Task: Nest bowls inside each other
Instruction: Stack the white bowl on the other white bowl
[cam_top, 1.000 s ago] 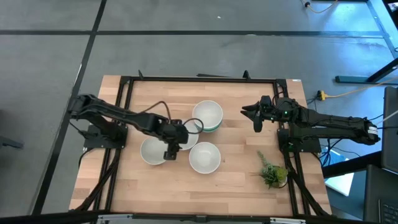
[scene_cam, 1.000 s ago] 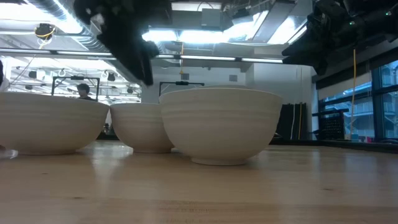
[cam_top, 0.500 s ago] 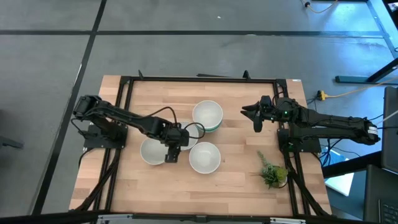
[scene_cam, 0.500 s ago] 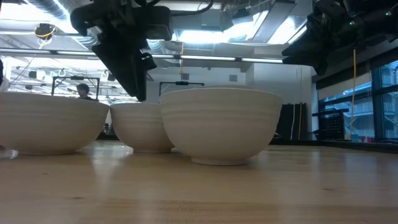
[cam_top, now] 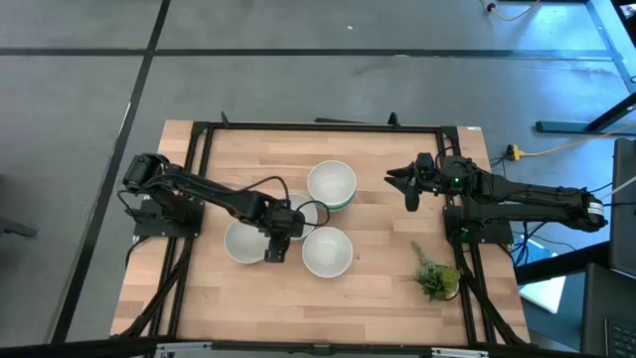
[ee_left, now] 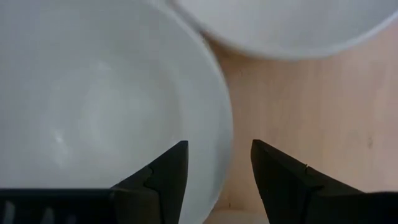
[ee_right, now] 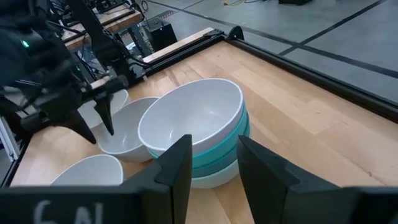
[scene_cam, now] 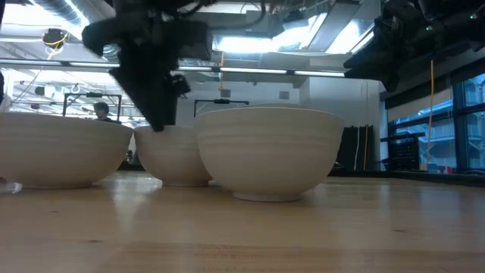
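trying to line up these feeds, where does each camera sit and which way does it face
High view: overhead, straight down on table; both arms show.
Low view: table height, level across; front white bowl, left arm above.
Left wrist view: down over a white bowl's rim; left gripper straddles it, open.
Right wrist view: across table past right gripper to the bowl stack.
Shared: that stack also shows from overhead.

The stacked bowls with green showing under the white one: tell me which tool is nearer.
Right. The left tool hangs farther from the stack, over the rim of a white bowl. The right tool waits nearer, toward the table's right edge.
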Action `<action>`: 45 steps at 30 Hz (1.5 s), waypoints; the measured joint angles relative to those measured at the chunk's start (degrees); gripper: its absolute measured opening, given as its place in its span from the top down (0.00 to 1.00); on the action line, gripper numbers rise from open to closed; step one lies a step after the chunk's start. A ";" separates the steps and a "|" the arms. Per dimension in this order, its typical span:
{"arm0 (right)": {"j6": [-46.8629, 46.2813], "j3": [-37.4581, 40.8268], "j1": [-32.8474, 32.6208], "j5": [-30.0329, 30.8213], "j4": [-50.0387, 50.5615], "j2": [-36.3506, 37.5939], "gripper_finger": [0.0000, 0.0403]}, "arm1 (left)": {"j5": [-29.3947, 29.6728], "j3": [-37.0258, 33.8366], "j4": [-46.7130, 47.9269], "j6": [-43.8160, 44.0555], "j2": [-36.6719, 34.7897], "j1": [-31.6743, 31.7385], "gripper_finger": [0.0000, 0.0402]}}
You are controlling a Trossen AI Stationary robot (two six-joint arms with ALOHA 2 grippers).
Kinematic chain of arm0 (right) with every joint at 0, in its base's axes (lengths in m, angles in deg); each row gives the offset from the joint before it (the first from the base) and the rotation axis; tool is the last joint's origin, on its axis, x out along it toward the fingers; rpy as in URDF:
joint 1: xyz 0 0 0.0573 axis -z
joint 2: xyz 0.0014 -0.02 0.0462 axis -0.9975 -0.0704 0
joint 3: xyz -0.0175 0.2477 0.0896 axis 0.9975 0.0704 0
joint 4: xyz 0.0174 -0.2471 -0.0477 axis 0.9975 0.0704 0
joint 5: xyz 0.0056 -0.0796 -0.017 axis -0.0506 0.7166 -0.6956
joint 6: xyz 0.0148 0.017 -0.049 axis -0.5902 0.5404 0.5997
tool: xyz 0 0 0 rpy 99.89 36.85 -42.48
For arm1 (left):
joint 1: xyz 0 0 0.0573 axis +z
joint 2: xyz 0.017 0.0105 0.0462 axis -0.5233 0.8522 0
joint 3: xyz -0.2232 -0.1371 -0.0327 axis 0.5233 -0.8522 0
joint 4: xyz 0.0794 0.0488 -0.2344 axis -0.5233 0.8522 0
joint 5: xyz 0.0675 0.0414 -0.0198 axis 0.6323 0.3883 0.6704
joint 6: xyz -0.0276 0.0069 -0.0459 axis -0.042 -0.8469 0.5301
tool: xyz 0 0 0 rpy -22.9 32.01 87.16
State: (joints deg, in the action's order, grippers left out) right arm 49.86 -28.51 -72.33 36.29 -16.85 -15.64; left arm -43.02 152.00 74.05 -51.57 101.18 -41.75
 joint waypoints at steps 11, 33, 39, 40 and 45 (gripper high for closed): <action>-0.13 0.00 0.00 0.00 0.24 0.00 0.68 | 2.54 -0.07 -0.10 0.54 1.45 0.15 0.67; -0.33 0.00 0.00 0.02 0.21 0.00 0.68 | 2.78 0.02 1.85 -0.69 0.98 3.22 0.99; -0.27 0.00 0.00 0.03 0.21 -0.02 0.68 | 3.23 -0.05 5.12 -0.62 -2.56 5.34 0.99; -0.26 0.00 0.00 0.04 0.19 -0.02 0.68 | 3.40 -0.05 5.16 -0.62 -3.49 5.82 0.99; -0.23 0.00 0.00 0.04 0.20 -0.02 0.68 | 3.67 -0.05 5.22 -1.12 -9.76 8.23 1.00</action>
State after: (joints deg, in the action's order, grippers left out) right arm 49.63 -28.51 -72.33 36.33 -16.65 -15.66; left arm -39.35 151.94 79.27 -52.69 91.42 -33.52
